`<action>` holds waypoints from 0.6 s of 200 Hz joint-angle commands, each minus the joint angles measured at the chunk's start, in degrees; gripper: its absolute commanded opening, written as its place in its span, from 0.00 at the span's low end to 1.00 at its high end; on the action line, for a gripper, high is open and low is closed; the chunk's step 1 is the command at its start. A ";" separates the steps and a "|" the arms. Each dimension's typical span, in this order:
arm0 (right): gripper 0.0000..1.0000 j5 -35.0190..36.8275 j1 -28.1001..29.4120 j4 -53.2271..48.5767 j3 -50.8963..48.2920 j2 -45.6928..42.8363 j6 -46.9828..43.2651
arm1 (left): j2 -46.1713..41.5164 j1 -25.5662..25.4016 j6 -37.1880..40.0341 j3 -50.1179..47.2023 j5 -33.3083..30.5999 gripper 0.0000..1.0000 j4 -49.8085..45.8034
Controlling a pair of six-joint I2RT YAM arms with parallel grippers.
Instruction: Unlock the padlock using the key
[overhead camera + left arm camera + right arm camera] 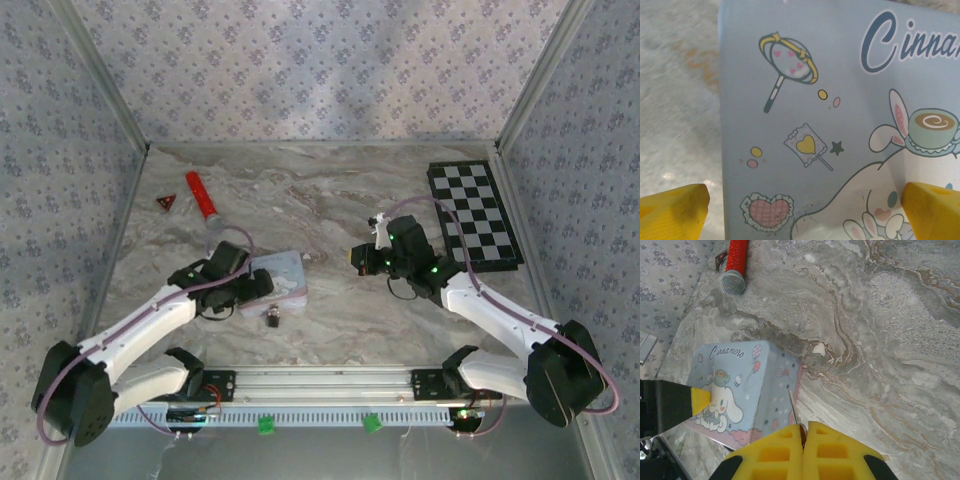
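Pinching the key (793, 407) between closed yellow fingers, the right gripper (804, 429) hangs above the marble table (880, 340), with the thin sliver poking out from its tips. The left gripper (805, 207) is spread wide over the pale blue cartoon tin (830, 100). The padlock (272, 319) hangs from the tin's near side, toward the arm bases.

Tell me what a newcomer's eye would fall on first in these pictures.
The pale blue cartoon-printed rectangular tin stands out first, left of centre on the marbled table, with the open left tool over it. Next come the red glittery cylinder at far left and the black-and-white chequered board at far right. The right tool is shut on a thin dark metal key, and the tiny blackish metal padlock hangs from the tin's near side.
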 commanded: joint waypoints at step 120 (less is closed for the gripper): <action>0.00 4.15 -0.16 -1.54 -2.36 -2.76 3.47 | 31.29 0.42 13.08 18.85 -2.79 0.98 17.04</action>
